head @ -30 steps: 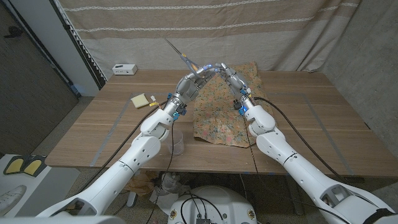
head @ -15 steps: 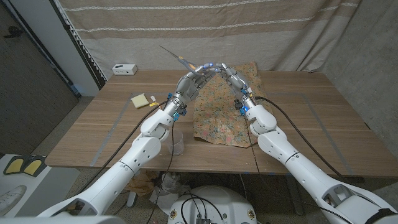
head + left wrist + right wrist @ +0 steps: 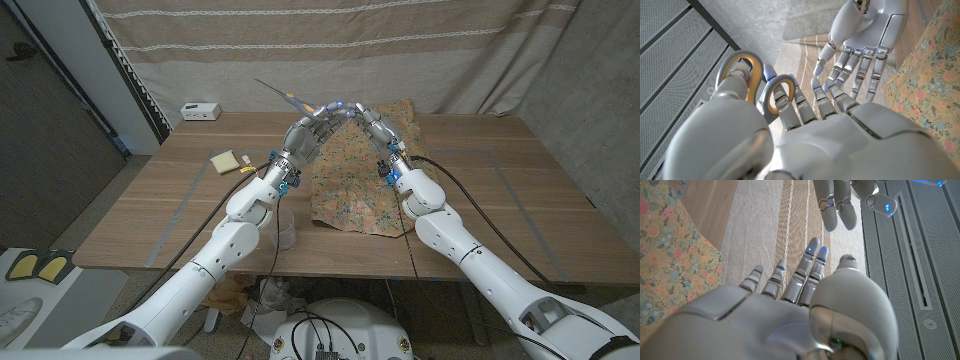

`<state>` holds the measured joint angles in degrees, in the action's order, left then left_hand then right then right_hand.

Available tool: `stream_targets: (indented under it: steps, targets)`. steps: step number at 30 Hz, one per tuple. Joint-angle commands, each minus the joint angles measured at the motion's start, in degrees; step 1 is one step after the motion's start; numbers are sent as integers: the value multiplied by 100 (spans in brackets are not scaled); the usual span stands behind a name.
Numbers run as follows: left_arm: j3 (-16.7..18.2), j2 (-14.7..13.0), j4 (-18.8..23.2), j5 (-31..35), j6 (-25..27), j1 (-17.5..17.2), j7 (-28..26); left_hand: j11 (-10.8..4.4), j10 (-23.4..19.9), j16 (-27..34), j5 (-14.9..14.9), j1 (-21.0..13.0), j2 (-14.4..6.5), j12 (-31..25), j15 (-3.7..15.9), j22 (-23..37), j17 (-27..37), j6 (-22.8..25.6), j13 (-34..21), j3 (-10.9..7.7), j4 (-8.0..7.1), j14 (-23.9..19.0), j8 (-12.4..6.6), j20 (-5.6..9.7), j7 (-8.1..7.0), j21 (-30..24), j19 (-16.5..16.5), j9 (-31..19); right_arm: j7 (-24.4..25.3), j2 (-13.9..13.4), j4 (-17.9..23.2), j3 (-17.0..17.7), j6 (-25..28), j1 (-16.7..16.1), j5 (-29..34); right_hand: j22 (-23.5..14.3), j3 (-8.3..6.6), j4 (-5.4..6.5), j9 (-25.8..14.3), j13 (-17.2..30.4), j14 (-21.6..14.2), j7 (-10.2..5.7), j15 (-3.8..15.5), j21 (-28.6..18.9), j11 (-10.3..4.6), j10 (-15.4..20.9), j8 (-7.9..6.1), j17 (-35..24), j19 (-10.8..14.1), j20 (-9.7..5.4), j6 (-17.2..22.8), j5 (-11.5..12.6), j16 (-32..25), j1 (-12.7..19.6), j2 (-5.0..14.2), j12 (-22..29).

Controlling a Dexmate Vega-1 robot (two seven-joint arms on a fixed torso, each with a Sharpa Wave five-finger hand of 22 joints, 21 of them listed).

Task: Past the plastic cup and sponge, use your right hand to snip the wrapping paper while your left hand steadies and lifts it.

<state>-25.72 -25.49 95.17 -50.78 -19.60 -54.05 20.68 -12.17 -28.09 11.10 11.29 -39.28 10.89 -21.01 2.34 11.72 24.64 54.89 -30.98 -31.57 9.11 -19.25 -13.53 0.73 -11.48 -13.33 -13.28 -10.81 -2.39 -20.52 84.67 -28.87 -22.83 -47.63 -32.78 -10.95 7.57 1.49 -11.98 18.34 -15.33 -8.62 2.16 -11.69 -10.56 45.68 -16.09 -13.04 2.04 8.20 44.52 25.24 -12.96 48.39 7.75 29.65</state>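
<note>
Left hand (image 3: 805, 125) grips yellow-looped scissors (image 3: 757, 82) — right hand (image 3: 790, 305) spread, empty, above floral paper (image 3: 362, 180).

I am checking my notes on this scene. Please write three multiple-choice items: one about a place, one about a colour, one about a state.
1. Where is the sponge?
A. on the table's left part
B. on the paper
C. in the cup

2. What colour are the scissors' handles?
A. blue
B. yellow and grey
C. red

3. What is the right hand doing?
A. holding scissors
B. holding nothing, fingers apart
C. gripping the cup

Answers:
1 A, it lies on bare wood left of the wrapping paper.
2 B, seen in the left hand.
3 B, its fingers are spread.
</note>
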Motion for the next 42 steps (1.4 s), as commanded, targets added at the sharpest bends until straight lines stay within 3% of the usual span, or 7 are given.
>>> stream_targets:
  steps: [1,7,17,19,27,33,42]
  targets:
    - [71,-88,175,175,-133,-134,-229,-20,15,49,55,188,3,171,946,-5,-67,-450,116,169,0,83,194,-21,41,17,54,-30,66,-22,70,9,-76,-60,73,0,18,-52,-16,17,-53,-2,914,-38,5,66,-21,4,40,-10,58,27,-43,78,19,5]
    - [91,-145,227,220,-180,-167,-271,-15,166,46,99,399,27,370,828,-9,-143,-931,232,430,-1,197,281,-103,60,30,90,-69,94,-20,87,4,-65,-72,87,0,12,-67,-16,18,-57,-15,917,-39,-12,66,-17,7,42,-8,56,26,-49,89,23,-4]
    - [55,-122,168,90,-204,-163,-115,-16,219,57,133,465,-21,443,763,-9,-177,-1185,267,524,-2,228,293,-167,111,37,116,-99,100,-16,93,-17,-25,-72,88,0,2,-90,-16,22,-59,-25,918,-39,-4,80,-7,12,43,-7,48,23,-58,102,30,-14]
    - [55,-130,199,113,-184,-179,-182,-7,30,81,148,457,-90,388,777,-8,-195,-1150,265,519,-8,195,239,-168,178,33,115,-103,104,-10,95,-18,-13,-75,76,0,1,-92,-16,23,-57,-25,918,-39,-8,75,-8,12,44,-6,52,23,-58,103,31,-17]
    - [65,-175,302,148,-122,-233,-326,-15,-667,165,146,219,-268,236,899,-6,-291,-603,292,363,21,-11,-38,-106,126,2,62,-110,81,28,60,-33,-14,-70,37,0,-9,-110,-16,28,-63,-34,921,-40,-8,86,-11,15,47,-4,71,21,-66,116,39,-22]
    - [91,-200,367,194,-123,-287,-462,-29,-966,215,123,48,-350,120,970,-6,-317,-204,230,221,31,-181,-166,-52,213,-6,52,-99,85,36,54,-47,-26,-71,58,0,-24,-133,-15,32,-58,-31,925,-41,-8,78,-6,18,48,-4,69,20,-70,140,51,-37]
    - [106,-172,397,258,-195,-353,-616,-18,-1391,409,90,-241,-392,-590,1009,-7,-114,217,-447,-35,36,-771,-142,-21,225,-19,16,-40,108,23,95,-58,-12,-77,97,0,-34,-154,-16,32,-55,-29,922,-40,-20,101,-2,21,48,-4,74,15,-75,153,55,-44]
